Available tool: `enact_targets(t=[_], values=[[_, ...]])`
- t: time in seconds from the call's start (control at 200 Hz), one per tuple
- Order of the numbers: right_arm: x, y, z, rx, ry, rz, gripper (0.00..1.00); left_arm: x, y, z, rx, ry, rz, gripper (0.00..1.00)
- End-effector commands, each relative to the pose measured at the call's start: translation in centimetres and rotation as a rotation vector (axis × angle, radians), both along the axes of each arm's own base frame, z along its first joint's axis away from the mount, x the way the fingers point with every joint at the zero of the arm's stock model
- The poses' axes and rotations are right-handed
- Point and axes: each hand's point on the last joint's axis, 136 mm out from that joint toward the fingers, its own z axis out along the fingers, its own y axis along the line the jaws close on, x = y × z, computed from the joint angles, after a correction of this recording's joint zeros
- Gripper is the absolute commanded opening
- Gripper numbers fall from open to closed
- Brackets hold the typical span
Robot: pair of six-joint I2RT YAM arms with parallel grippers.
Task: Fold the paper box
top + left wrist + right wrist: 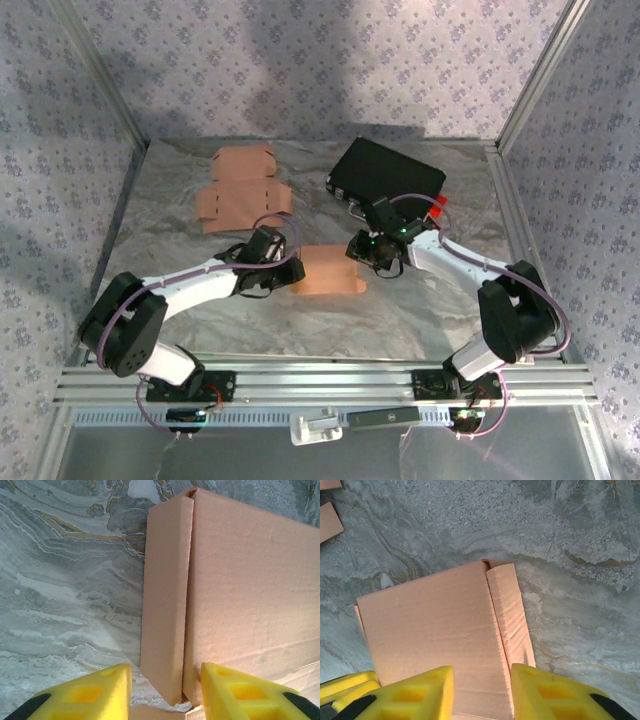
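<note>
The marbled grey table [430, 305] sits inside floral-papered walls [300, 60]. The paper box [330, 272] lies mid-table between the arms. The left gripper [165, 682] stands apart around the box's left end flap [165, 605]. The right gripper [482, 682] stands apart over its right end. Flat blanks [243, 190] and a black case [388, 172] line the far side, and open tabletop runs along the near edge.

Soft, even light; dim shadows on wallpaper [290, 95]; wrist views sharp.

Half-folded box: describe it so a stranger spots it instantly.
On the grey marbled table, look at the centre. The half-folded box lies there, tan cardboard with its side flaps folded. The flat blanks at back left are the same colour but fully spread out.
</note>
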Motion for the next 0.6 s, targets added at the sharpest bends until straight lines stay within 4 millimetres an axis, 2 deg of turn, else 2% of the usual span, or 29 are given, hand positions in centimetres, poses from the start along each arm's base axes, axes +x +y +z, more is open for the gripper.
enact_targets(t=[0.0,0.23,0.595], values=[[-0.9,0.4,-0.4,0.005,-0.009,0.062,0.38,-0.1,0.3,-0.7,0.04,-0.001,-0.01,0.39],[-1.2,0.6,-1.3,0.007,0.004,0.1,0.35,0.0,0.2,-1.1,0.038,0.002,-0.008,0.32],[-1.6,0.4,-4.2,-0.023,0.069,0.103,0.28,0.1,-0.1,-0.9,0.028,-0.004,-0.009,0.28]])
